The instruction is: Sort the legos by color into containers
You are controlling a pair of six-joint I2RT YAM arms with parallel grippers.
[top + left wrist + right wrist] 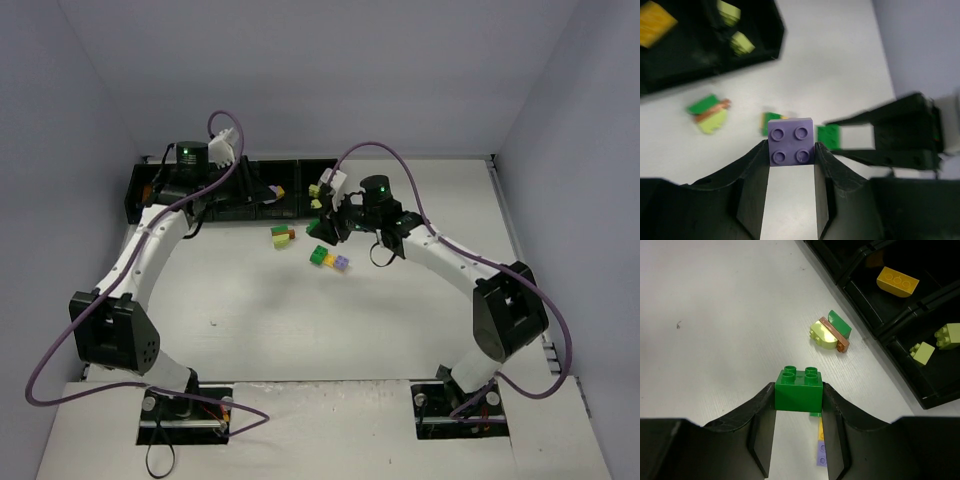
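Observation:
My left gripper (791, 146) is shut on a lilac brick (791, 141), held above the table near the black bins (695, 65); in the top view it (205, 207) hangs over the bins (150, 190). My right gripper (799, 390) is shut on a dark green brick (799, 388); in the top view it (325, 227) is by the row's right end. A yellow brick (897, 281) lies in one bin and lime bricks (935, 342) in the end bin.
A stuck cluster of green, brown and lime bricks (282, 235) lies on the table before the bins, also in the right wrist view (831, 332). A second cluster of green, yellow and lilac bricks (330, 260) lies under my right gripper. White walls enclose the table.

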